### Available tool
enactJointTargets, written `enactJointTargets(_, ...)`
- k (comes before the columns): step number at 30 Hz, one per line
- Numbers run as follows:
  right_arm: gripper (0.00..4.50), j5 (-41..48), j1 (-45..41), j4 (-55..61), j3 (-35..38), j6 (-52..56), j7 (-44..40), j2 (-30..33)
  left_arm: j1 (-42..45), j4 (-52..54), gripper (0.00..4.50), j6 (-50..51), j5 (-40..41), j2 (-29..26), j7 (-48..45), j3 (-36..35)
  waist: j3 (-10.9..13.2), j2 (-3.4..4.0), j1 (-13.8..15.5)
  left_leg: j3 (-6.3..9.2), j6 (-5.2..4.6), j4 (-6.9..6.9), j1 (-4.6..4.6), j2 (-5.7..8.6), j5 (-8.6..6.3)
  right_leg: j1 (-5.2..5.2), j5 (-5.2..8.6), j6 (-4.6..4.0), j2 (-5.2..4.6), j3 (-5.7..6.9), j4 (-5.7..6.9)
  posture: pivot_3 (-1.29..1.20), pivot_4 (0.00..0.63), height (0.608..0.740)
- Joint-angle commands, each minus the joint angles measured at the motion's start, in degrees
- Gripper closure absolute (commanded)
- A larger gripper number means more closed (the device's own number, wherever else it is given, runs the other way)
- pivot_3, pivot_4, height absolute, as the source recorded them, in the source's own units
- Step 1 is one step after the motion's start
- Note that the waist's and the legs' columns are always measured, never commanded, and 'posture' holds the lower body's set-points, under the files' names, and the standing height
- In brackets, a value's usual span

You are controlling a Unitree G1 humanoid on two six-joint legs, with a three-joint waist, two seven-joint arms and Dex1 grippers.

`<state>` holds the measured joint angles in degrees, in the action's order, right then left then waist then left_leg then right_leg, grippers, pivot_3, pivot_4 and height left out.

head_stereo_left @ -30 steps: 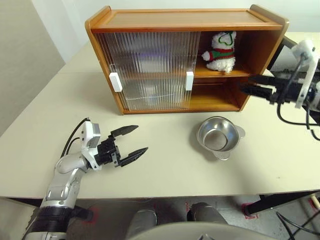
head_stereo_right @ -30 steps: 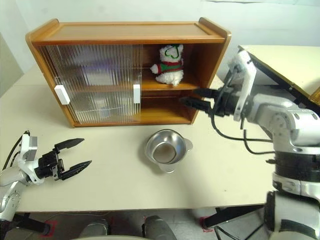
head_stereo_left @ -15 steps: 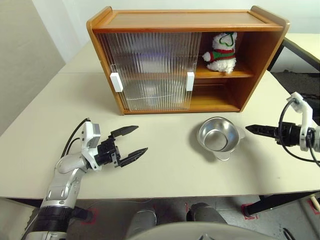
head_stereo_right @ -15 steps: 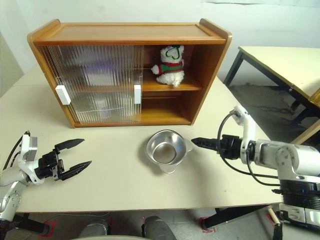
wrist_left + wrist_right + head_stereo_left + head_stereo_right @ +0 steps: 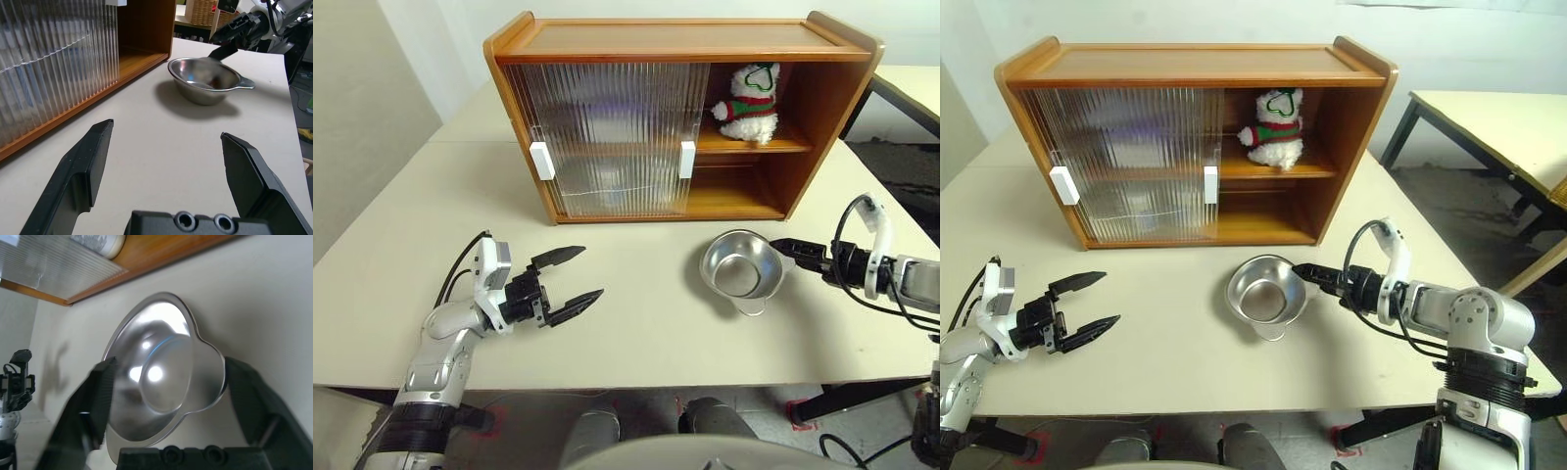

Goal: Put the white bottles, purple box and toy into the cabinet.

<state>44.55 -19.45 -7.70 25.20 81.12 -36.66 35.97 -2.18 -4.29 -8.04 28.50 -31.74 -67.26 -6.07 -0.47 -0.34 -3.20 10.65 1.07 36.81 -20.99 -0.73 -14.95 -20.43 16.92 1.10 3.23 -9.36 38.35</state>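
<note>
toy [image 5: 748, 93]: upright, upper shelf | cabinet [image 5: 675, 39]: right side open

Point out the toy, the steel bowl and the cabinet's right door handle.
toy [image 5: 749, 93]: left eye view, on its scarfed body.
steel bowl [image 5: 740, 271]: left eye view, on its inner basin.
right door handle [image 5: 686, 160]: left eye view, on the white handle's middle.

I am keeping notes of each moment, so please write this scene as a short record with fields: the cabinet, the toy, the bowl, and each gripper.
cabinet: on the table, sliding doors pushed to its left side, right side open
toy: upright on the upper shelf, in the open right side
steel bowl: on the table in front of the cabinet, empty
white bottle: on the lower shelf, at the edge of the sliding door
left gripper: open, above the table, holding nothing
right gripper: open, fingertips at the bowl's right rim
</note>
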Motion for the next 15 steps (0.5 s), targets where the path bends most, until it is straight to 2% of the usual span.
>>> enactJointTargets(1, 1.38, 1.52, 0.16, 1.43, -0.06, 3.17, -0.31, 1.09, 0.27, -0.39, 0.0, -0.51, -0.92, -0.42, -0.3, -0.05, 0.0, 0.0, 0.05, 0.01, 0.0, -0.01, -0.01, 0.01, 0.0, -0.01, 0.0, -0.01, 0.0, 0.0, 0.0, -0.1, 0.008, 0.74)
enactJointTargets(9, 4.32, 2.62, 1.96, 2.87, -1.56, 5.78, -2.63, 3.35, 0.27, -0.25, 0.0, -0.67, -0.81, -0.45, -0.19, -0.21, -0.06, 0.02, -0.04, -0.01, 0.0, -0.02, -0.01, 0.06, -0.01, 0.01, 0.12, 0.06, 0.0, 0.01, 0.01, -0.1, 0.008, 0.74)
enactJointTargets(10, 4.48, 2.82, 1.87, 2.8, -1.46, 5.8, -2.73, 3.37, 0.28, -0.22, 0.0, -0.64, -0.79, -0.45, -0.2, -0.19, -0.1, -0.04, -0.03, -0.01, 0.0, -0.02, 0.02, 0.06, -0.01, 0.04, 0.12, 0.05, 0.01, 0.02, 0.01, -0.1, 0.008, 0.74)
enactJointTargets(15, 4.49, 4.52, -0.7, 0.39, 2.43, 6.75, -1.78, 1.58, 0.57, -0.24, 0.0, -0.4, -0.76, -0.41, -0.19, -0.05, -0.13, -0.09, -0.04, 0.0, -0.01, 0.02, 0.05, 0.08, -0.01, 0.07, 0.12, 0.04, -0.03, -0.01, 0.0, -0.11, 0.009, 0.74)
